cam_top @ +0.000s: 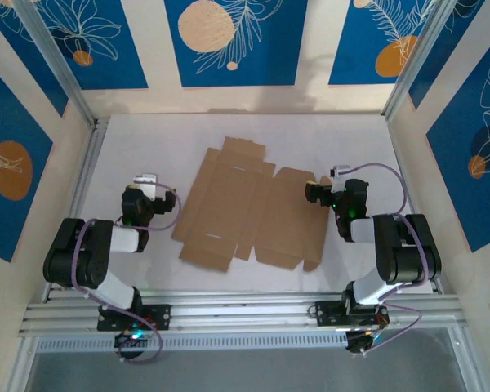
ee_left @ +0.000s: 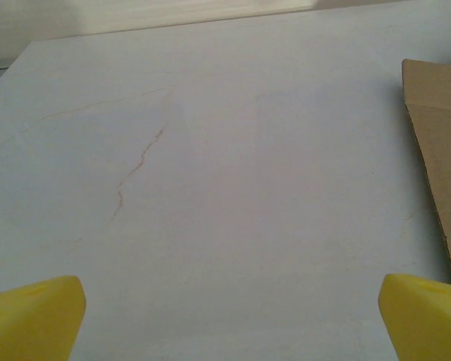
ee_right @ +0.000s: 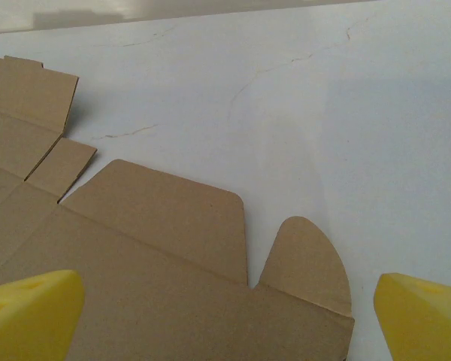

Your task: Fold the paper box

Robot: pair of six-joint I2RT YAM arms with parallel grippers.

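Paper box point(cam_top: 249, 208): unfolded sheet, flat on surface point(cam_top: 147, 139). Left jaws spread, just beside its edge; right jaws spread over rounded tab point(ee_right: 308, 259), so I judge first fold pending there.

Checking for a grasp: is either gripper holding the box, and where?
Nothing is held: left gripper and right gripper are open, box lies flat.
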